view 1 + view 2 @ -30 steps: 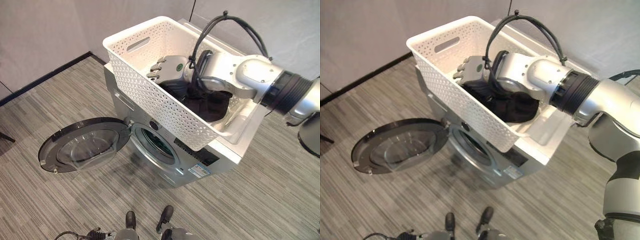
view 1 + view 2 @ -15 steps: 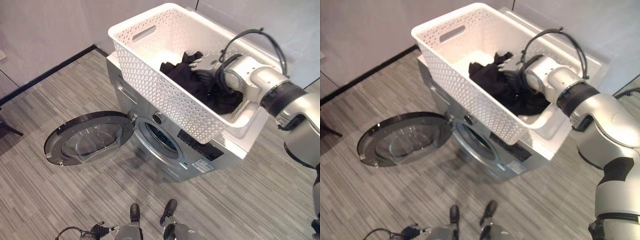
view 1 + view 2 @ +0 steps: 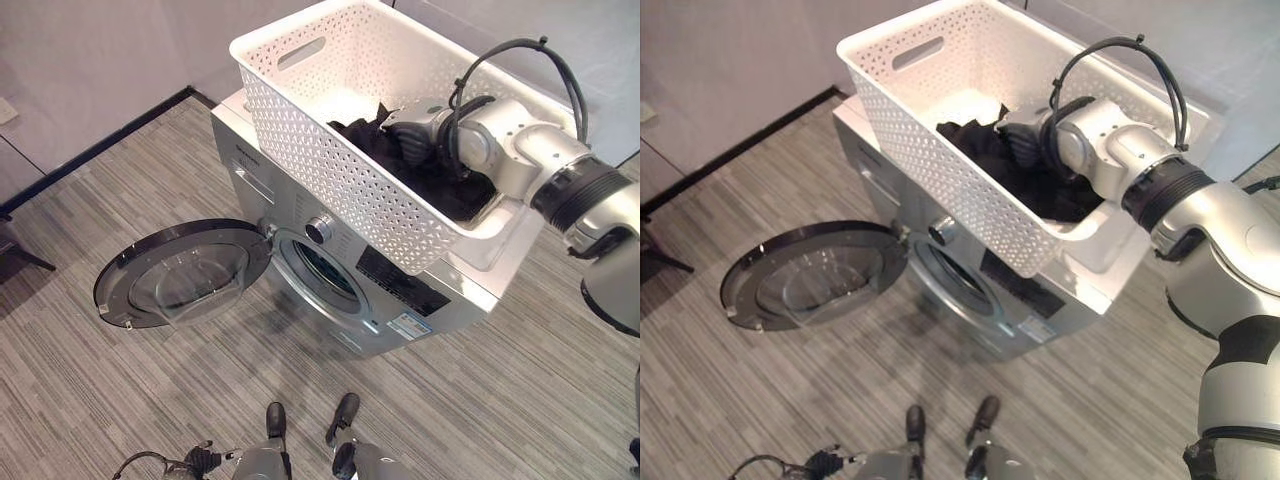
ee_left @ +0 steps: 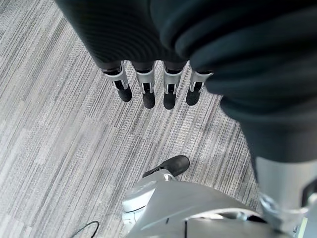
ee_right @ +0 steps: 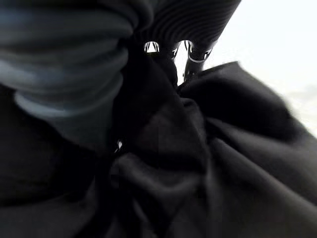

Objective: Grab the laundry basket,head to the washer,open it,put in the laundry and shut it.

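The white perforated laundry basket (image 3: 330, 175) stands on top of the silver front-loading washer (image 3: 400, 295). Black laundry (image 3: 362, 137) lies heaped inside it. My right hand (image 3: 415, 128) reaches into the basket from the right and is pressed down into that heap; in the right wrist view the black laundry (image 5: 213, 148) wraps round my right hand (image 5: 195, 52). The washer's round door (image 3: 185, 275) is swung wide open to the left, and the drum opening (image 3: 320, 272) is exposed. My left hand (image 4: 148, 89) hangs over the floor, fingers straight, holding nothing.
Grey striped floor (image 3: 120, 400) surrounds the washer. A pale wall with a dark baseboard (image 3: 90, 150) runs along the left and back. The open door juts out low at the washer's left front. A dark leg of some object (image 3: 20, 258) shows at the left edge.
My right hand has gone from hovering over the middle of the basket down into the black laundry at its right side. The camera has shifted.
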Robot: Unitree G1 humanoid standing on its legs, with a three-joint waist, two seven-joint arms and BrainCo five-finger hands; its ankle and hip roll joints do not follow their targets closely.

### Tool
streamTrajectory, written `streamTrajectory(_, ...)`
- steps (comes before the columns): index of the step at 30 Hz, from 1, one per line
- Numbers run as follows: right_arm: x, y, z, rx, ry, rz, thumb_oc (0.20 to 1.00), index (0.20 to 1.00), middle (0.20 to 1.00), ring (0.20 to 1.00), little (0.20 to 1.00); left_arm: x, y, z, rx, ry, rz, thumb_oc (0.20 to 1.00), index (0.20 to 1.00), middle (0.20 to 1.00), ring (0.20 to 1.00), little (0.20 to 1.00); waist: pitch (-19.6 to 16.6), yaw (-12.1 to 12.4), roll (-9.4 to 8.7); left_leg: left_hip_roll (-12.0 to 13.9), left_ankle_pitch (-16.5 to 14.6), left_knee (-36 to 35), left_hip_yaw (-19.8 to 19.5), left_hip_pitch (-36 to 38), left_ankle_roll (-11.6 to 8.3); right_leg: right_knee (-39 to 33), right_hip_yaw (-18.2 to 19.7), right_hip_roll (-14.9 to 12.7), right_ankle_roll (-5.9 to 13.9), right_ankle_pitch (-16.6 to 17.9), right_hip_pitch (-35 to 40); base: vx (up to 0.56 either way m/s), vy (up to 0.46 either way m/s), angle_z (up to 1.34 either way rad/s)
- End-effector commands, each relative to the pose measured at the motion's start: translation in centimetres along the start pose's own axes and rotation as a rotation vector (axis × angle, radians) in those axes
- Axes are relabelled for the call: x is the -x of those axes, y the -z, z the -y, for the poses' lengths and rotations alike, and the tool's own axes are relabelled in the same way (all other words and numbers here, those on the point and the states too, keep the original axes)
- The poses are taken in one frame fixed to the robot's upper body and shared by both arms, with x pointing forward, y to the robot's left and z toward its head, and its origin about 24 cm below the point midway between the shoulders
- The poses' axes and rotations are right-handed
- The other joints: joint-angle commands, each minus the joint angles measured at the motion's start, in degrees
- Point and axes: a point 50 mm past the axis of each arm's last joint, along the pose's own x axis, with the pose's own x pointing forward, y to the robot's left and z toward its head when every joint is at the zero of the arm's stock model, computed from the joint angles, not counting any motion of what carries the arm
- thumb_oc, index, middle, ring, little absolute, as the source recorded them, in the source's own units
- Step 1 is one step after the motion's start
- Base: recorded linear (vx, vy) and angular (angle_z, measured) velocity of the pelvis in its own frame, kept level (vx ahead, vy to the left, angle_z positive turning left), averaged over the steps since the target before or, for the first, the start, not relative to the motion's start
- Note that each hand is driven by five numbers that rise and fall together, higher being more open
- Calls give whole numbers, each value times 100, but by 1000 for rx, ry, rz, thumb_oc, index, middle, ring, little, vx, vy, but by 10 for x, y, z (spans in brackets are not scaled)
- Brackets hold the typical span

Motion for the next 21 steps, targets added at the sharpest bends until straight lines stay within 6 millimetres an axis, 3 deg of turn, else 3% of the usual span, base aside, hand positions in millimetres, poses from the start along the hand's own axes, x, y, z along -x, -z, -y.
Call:
streamTrajectory(1,6,14,30,-61,138,-43,200,200,200,200,200,-2,-13,-10,-15,-34,24,1000,1000,1000,1000,1000,370,63,-512,-143,478,-482,-90,-6,-220,-666,436,-788,864,682,724,0,0,0)
streamTrajectory(5,19,30,46,-36,266,-99,200,200,200,200,200,-1,-5,-11,-17,-43,2,1000,1000,1000,1000,1000,194,79,-460,-148,425,-482,-113,186,-218,-666,416,-807,878,641,921,29,-12,5)
streamTrajectory(7,19,30,41,-30,249,-97,200,200,200,200,200,-1,-4,-11,-22,-42,-1,1000,1000,1000,1000,1000,172,85,-450,-151,416,-482,-118,215,-217,-666,419,-809,877,631,961,42,-7,2)
streamTrajectory(8,25,45,42,-100,310,-147,200,200,200,200,200,1,6,-9,-34,-36,-31,1000,1000,1000,1000,1000,22,111,-393,-178,389,-482,-143,358,-212,-666,387,-815,888,592,1113,53,-17,3)
streamTrajectory(12,34,65,43,-297,426,-201,200,200,200,200,200,2,18,-5,-44,-27,-70,1000,1000,1000,1000,1000,-203,108,-277,-206,361,-482,-153,543,-205,-666,357,-822,895,542,1300,45,10,3)
streamTrajectory(13,41,76,45,-426,517,-232,200,200,200,200,200,3,23,-1,-44,-18,-87,1000,1000,1000,1000,1000,-309,93,-238,-205,347,-482,-143,649,-207,-666,345,-817,899,526,1387,46,6,1)
streamTrajectory(18,56,96,53,-657,686,-254,200,200,200,200,200,5,32,2,-40,-15,-118,1000,1000,1000,1000,1000,-527,51,-194,-212,320,-482,-134,836,-207,-666,342,-806,906,495,1563,10,-1,-1)
streamTrajectory(21,79,110,76,-808,837,-224,200,200,200,200,200,8,43,4,-23,-11,-155,1000,1000,1000,1000,1000,-712,-23,-184,-202,294,-482,-69,997,-215,-666,357,-781,904,459,1713,0,0,0)
